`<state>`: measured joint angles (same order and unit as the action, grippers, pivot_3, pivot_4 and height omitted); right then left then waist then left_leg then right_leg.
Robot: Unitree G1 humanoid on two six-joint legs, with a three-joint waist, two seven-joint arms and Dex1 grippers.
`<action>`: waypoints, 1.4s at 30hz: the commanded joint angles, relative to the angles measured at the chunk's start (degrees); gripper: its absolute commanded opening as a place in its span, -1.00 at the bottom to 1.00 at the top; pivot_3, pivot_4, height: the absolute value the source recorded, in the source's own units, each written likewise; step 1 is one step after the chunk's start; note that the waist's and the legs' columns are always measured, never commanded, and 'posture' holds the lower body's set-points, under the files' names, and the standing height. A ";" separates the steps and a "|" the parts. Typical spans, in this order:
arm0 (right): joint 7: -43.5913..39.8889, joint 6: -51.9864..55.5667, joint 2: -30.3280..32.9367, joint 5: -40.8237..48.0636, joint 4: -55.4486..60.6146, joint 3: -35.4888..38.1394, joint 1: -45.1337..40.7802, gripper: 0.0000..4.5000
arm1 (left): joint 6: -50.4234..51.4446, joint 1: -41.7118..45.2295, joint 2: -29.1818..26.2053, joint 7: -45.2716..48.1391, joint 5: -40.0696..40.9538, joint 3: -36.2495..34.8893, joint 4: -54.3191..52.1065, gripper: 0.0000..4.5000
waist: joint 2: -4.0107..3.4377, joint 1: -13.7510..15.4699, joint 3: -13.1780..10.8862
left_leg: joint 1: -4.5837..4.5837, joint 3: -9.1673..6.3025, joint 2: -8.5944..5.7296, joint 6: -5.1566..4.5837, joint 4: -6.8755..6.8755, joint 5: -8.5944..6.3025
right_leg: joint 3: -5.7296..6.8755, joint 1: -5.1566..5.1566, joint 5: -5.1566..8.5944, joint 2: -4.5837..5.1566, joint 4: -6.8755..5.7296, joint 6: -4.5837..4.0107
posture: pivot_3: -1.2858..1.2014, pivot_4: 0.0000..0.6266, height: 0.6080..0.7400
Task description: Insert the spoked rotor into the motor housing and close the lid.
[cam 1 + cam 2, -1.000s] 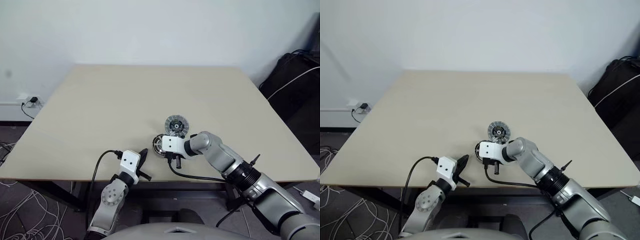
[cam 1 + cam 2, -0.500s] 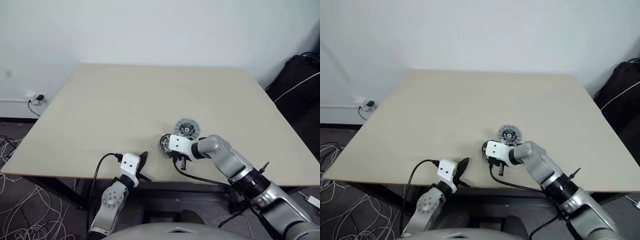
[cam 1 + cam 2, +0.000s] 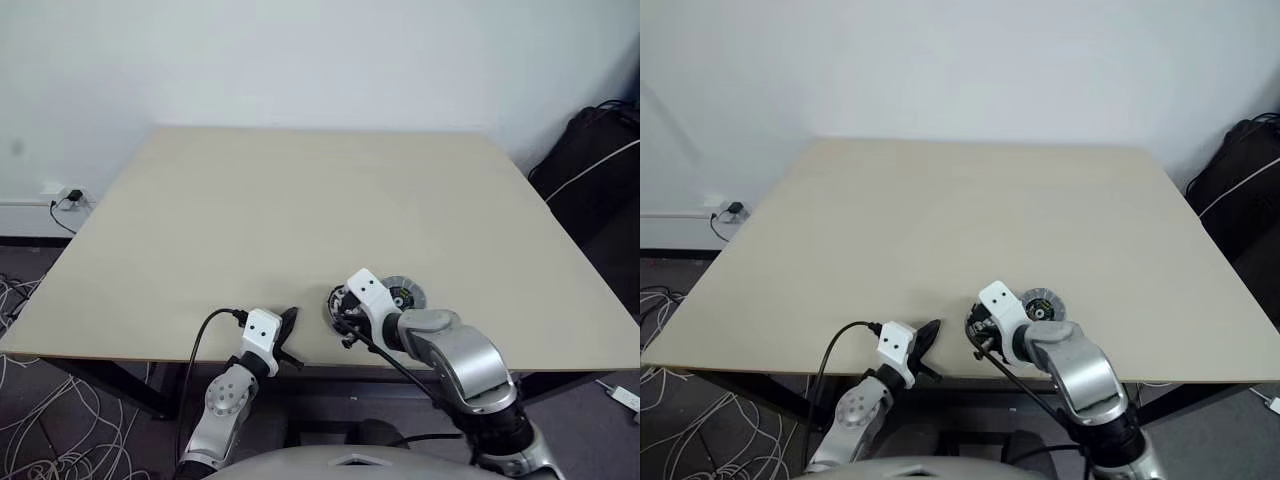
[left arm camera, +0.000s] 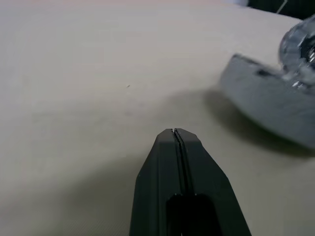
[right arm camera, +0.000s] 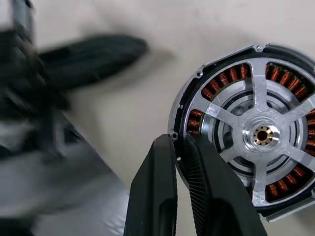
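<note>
The spoked rotor [image 5: 231, 123] is a round part with copper windings showing between silver spokes and a small centre hub. My right gripper [image 5: 178, 140] is shut on its rim, one finger on each side. Both sit near the table's front edge, where the right gripper [image 3: 340, 310] points down and to the left. Just right of that wrist, a pale disc with a dark centre sits tilted, joined to the rotor. My left gripper [image 3: 288, 322] hovers a little left of the rotor, shut with nothing in it [image 4: 175, 132]. The lid is out of view.
The beige table [image 3: 300, 190] stretches far back and to both sides. Its front edge [image 3: 150, 358] runs right under both grippers. A black bag [image 3: 600, 140] stands off the right side, and cables [image 3: 30, 440] lie on the floor at the left.
My right wrist has rolled and drawn back toward the front edge with the rotor. The pale disc has moved with it, further right and nearer that edge. The left gripper stays put.
</note>
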<state>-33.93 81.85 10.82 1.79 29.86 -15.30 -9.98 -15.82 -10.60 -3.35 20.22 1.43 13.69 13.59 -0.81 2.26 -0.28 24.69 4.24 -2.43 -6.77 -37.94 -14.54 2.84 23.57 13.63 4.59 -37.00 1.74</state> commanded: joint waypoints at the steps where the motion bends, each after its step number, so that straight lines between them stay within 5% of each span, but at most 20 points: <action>1: 4.10 -1.21 -0.93 0.74 1.04 1.68 -3.98 -0.97 | -1.22 0.61 0.48 0.63 0.59 0.16 -0.45 -1.00 | -0.02 -0.11 -0.01 | 0.00 0.00 -0.01 0.00 0.00 0.00 | 0.00 0.00 -0.03 0.00 0.00 0.02 | 0.03 -1.00 1.00; 18: 6.43 -12.60 2.75 5.20 -11.30 -5.74 -8.12 -0.97 | -1.00 -0.84 0.52 -0.47 0.48 -0.77 -2.24 -1.00 | 0.00 -0.56 0.02 | -0.02 0.00 -0.03 0.02 -0.04 0.01 | -0.01 -0.01 -0.09 0.01 0.03 0.04 | 0.03 -1.00 1.00; 25: 10.55 -17.16 -1.13 5.33 -15.14 -2.69 -8.75 0.01 | -0.77 -0.52 0.78 -0.32 0.41 -0.60 -2.36 -1.00 | -0.01 -0.67 0.02 | -0.02 0.00 -0.03 0.02 -0.03 0.01 | -0.02 -0.01 -0.10 0.00 0.01 0.05 | 0.03 -1.00 1.00; 32: 10.53 -21.09 -4.68 9.23 -9.10 0.75 -9.56 0.01 | 0.09 -0.52 0.61 -0.06 0.45 -0.55 -3.47 -1.00 | -0.03 -0.94 0.02 | -0.02 0.00 -0.03 0.02 -0.02 0.01 | -0.02 0.00 -0.10 -0.02 0.01 0.07 | 0.03 -1.00 1.00; 36: 14.19 -27.47 -7.13 8.09 -7.17 2.98 -10.48 -0.40 | 0.59 -0.34 0.46 0.23 0.47 -0.45 -3.89 -1.00 | -0.04 -1.16 0.03 | -0.04 0.00 -0.03 0.02 0.00 0.01 | -0.02 0.01 -0.11 -0.05 -0.02 0.08 | 0.03 -1.00 1.00; 40: 24.82 -39.23 -4.03 -1.97 -9.47 5.00 -10.94 -0.97 | 0.88 -0.39 0.28 0.48 0.54 -0.42 -4.23 -1.00 | -0.03 -1.06 0.04 | -0.03 0.00 -0.07 0.04 -0.02 0.03 | -0.03 0.00 -0.13 -0.03 -0.01 0.11 | 0.03 -1.00 1.00; 42: 30.18 -42.24 -2.28 -6.21 -11.99 6.75 -10.07 -0.99 | 1.00 -0.55 0.20 0.57 0.48 -0.34 -4.39 -1.00 | -0.01 -1.02 0.05 | -0.03 0.01 -0.16 0.10 -0.02 0.06 | -0.04 0.00 -0.14 0.00 -0.01 0.13 | 0.03 -1.00 1.00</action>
<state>-8.35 43.00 8.01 -0.62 18.71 -11.12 -19.73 -14.67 -11.77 -3.31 20.40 1.44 13.00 12.08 -0.82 1.24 -0.23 24.65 4.26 -2.62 -6.43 -37.96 -14.34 2.77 23.56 13.48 4.59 -37.01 1.88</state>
